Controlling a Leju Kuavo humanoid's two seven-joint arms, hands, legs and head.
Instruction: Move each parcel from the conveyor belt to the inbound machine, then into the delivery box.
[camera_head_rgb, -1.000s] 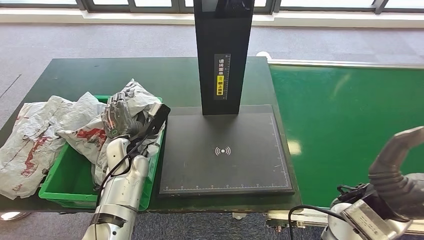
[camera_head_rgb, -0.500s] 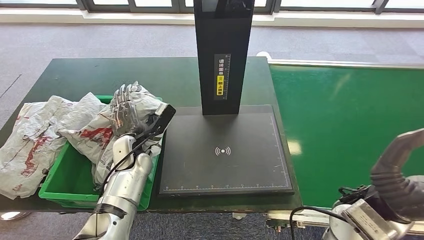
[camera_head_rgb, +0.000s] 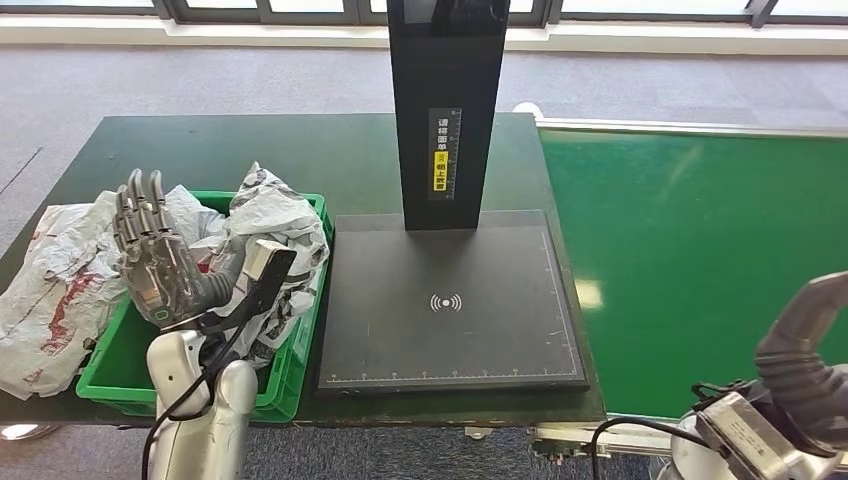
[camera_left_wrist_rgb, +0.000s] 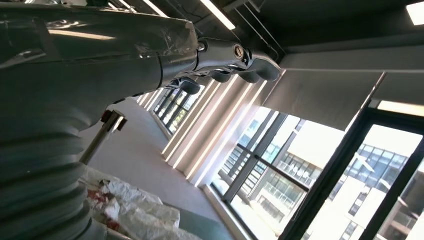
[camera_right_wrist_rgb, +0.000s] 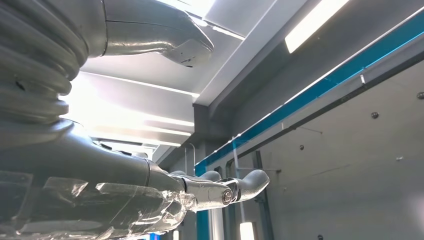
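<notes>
A crumpled white and grey parcel (camera_head_rgb: 272, 215) lies in the green delivery box (camera_head_rgb: 112, 384) on the left of the table. Another white parcel with red print (camera_head_rgb: 55, 285) hangs over the box's left rim onto the table. My left hand (camera_head_rgb: 155, 262) is raised above the box with its fingers up and spread, holding nothing; its fingers (camera_left_wrist_rgb: 235, 67) are straight in the left wrist view. The inbound machine's black pad (camera_head_rgb: 450, 300) and tower (camera_head_rgb: 447, 110) stand just right of the box. My right hand (camera_right_wrist_rgb: 212, 192) is extended and holds nothing; its arm (camera_head_rgb: 800, 345) is low beside the belt.
The green conveyor belt (camera_head_rgb: 700, 250) runs along the right of the dark table (camera_head_rgb: 200, 150). Grey carpet and windows lie beyond the table.
My left hand has moved away from the crumpled parcel, which still lies in the box. The hand has lifted and moved left. The right arm has barely moved.
</notes>
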